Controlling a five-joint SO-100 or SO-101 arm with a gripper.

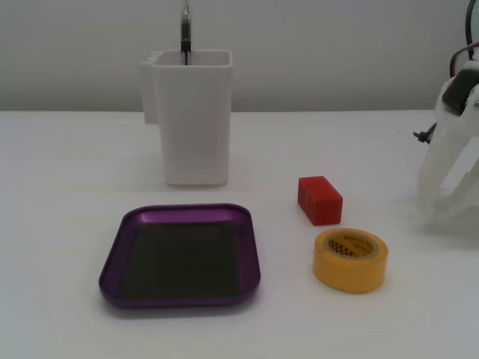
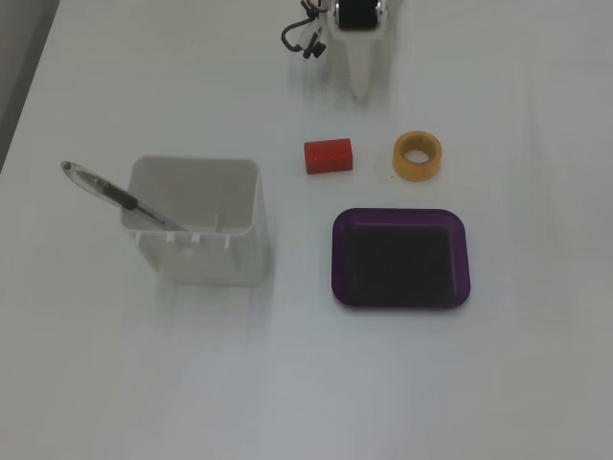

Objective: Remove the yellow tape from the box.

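The yellow tape [image 1: 350, 259] lies flat on the white table, outside the box and to its right in a fixed view; seen from above [image 2: 418, 155], it lies just beyond the box's far rim. The purple box [image 1: 112, 262] [image 2: 460, 259] holds nothing on its dark bottom. My white gripper [image 1: 449, 198] is at the right edge of that fixed view, up and to the right of the tape and apart from it, with its jaws shut and nothing between them. From above, the gripper [image 2: 362, 88] points down at the top of the picture.
A red block [image 1: 319, 200] [image 2: 329, 155] lies beside the tape. A tall white container [image 1: 194, 120] [image 2: 196, 225] with a pen [image 2: 120, 196] in it stands behind the box. Black cables [image 2: 299, 40] hang by the arm.
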